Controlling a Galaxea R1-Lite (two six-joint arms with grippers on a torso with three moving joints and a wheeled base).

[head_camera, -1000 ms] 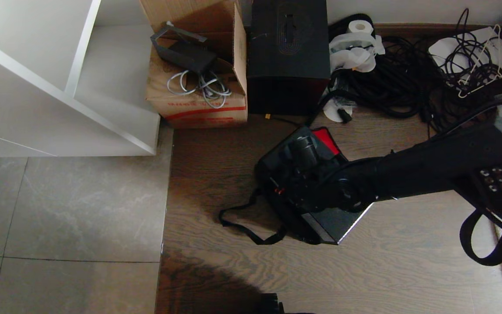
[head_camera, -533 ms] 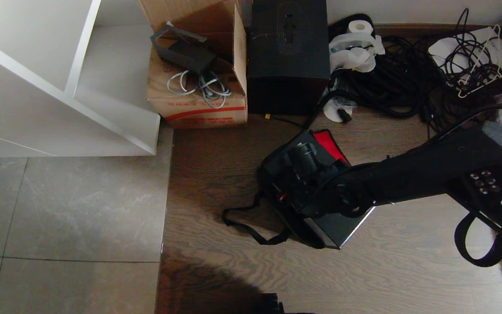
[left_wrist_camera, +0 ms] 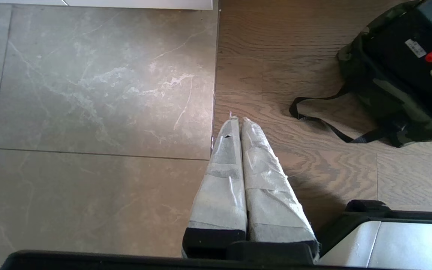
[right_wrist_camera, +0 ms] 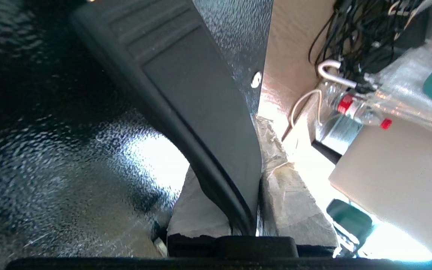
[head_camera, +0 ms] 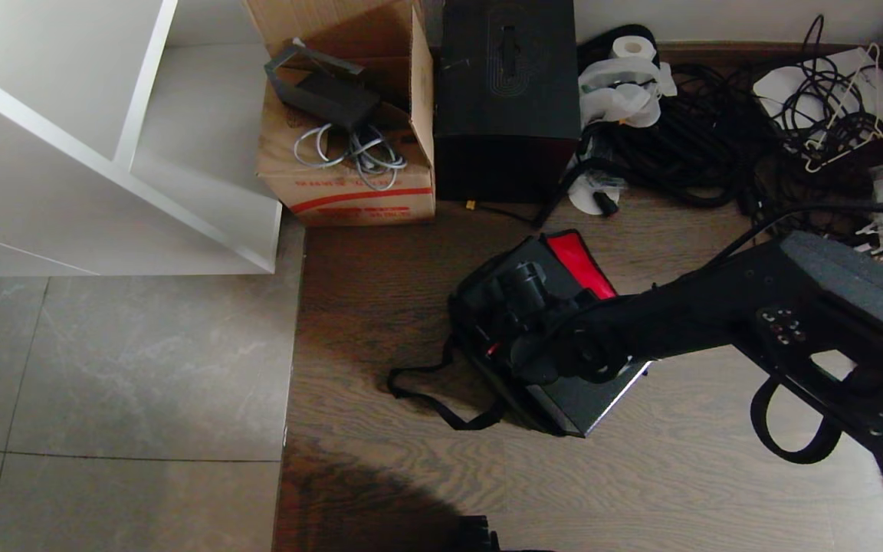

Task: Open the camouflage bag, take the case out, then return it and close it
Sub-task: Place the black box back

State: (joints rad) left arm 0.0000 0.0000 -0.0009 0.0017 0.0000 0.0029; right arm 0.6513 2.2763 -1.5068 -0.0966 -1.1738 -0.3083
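Camouflage bag lies open on the wood floor, just in front of the tall black box, its red inner panel turned toward that box and a black strap trailing on the floor on the side away from the arm. The case sits in the bag's mouth, tilted, with one corner poking out on the side away from the box. The right claw reaches over the bag, and the right wrist view shows it pinching the case's black handle between its taped fingers. Judged from this, the case is partway in or out; the grip should stay firm and the motion run along the bag's opening, so the corners do not snag the zipper edge. The left claw hangs pressed together over the floor, well apart from the bag.
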